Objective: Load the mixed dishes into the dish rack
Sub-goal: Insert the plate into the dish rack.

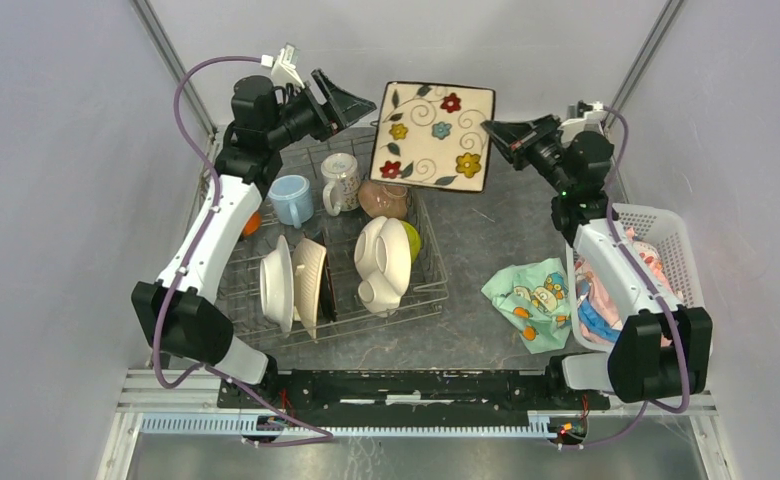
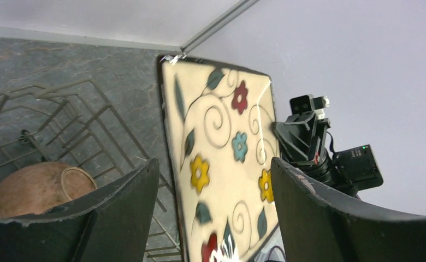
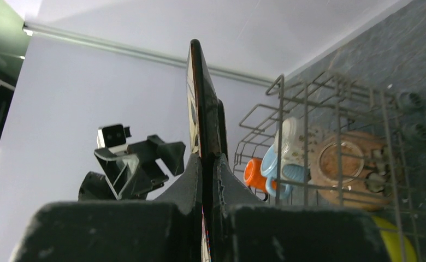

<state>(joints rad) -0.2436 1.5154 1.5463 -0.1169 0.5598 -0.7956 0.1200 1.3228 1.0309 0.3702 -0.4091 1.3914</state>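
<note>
Cream flowered plate (image 1: 433,135) clamped in right hand (image 1: 493,133), left hand (image 1: 354,103) agape nearby

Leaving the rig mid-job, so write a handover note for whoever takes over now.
Right hand shut on one edge of the floral plate, holding it off the table by the dish rack's far corner.
Left hand open, facing the plate, not touching.
Done: light-blue mug, patterned mug, tan bowl, three-section plate, white plate racked.
Left: rack the floral plate.
</note>
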